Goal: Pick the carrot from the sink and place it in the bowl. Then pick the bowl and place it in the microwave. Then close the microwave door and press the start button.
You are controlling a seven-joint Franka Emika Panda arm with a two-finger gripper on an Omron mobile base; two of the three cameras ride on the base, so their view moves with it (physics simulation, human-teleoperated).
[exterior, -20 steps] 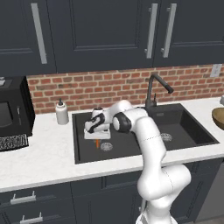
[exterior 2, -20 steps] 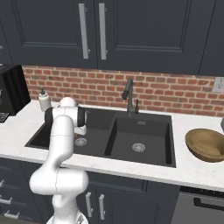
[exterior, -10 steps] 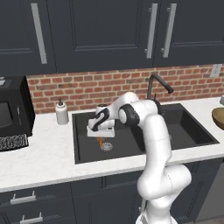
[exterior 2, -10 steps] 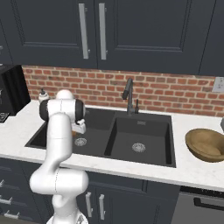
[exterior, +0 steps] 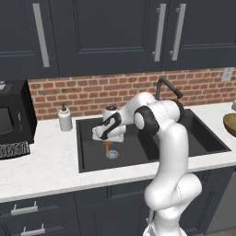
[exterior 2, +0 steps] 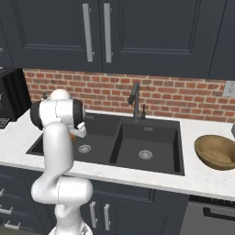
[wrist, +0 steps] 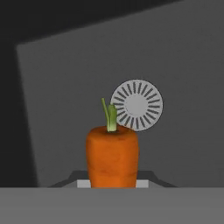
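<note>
The gripper (exterior: 107, 141) is clamping the carrot (exterior: 107, 146) above the sink (exterior: 92, 162); gripped near its tapered end, it could be slipping free en route to the bowl (exterior 2: 215, 151).

Carrot (wrist: 112, 155): lower end hidden below the bottom band of the hand view; contact with the jaws cannot be seen there. In the left base view only a small orange sliver of the carrot (exterior: 107, 146) shows beneath the gripper (exterior: 108, 138), just above the sink (exterior: 92, 161) drain; jaws too small to resolve. Bowl (exterior: 230, 123) on the tabletop right of the sink, cut off by the frame edge. Black appliance (exterior: 14, 119) left of the sink, cut off likewise.
</note>
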